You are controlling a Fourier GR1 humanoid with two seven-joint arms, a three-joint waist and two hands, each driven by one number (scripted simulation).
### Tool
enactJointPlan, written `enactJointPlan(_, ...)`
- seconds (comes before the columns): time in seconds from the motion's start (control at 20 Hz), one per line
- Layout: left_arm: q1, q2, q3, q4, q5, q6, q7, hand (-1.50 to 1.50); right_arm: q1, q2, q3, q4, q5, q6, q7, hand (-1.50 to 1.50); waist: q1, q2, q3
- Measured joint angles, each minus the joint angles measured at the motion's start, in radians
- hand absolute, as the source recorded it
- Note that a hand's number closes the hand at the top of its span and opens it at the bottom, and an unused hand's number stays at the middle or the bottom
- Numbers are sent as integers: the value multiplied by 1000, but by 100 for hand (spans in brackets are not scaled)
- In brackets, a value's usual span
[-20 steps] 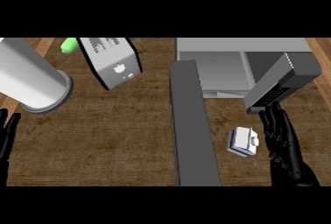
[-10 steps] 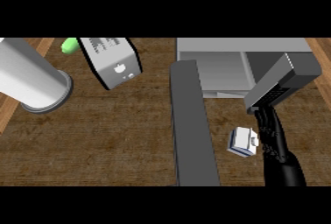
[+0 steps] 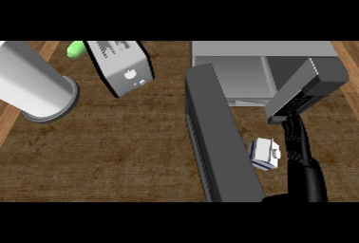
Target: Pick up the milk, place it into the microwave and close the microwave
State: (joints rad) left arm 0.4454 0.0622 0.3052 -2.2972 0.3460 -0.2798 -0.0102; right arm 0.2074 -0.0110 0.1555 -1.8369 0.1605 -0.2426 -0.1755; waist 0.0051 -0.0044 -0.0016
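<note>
The microwave (image 3: 263,71) stood at the back right of the counter (image 3: 126,142), its door (image 3: 221,137) swung out toward the front. Right of the door lay the milk (image 3: 266,154), with the right hand (image 3: 298,142) just beside it. A toaster (image 3: 120,66) and a canister (image 3: 32,85) stood far left.

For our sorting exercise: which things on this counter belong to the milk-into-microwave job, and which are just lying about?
Belong to the job:
milk carton
microwave
microwave door, open
right hand, beside the carton

Just lying about:
toaster
grey cylinder
green object
</note>
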Motion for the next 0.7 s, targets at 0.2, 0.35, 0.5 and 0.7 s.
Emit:
enactJointPlan(0.2,11,-5,22,-21,22,-15,20,-150,1,-10,-47,92,-34,-9,-72,-150,0,0,0)
enactJointPlan(0.35,19,-10,45,-23,40,-32,18,-150,4,-30,-100,185,-64,11,-146,-150,0,2,1)
enactJointPlan(0.5,9,-7,67,-20,47,-40,28,-150,-9,-43,-145,293,-89,32,-225,-150,0,3,1)
enactJointPlan(0.7,40,-33,65,-32,43,-67,15,-150,-44,-54,-186,408,-114,60,-300,-150,1,3,2)
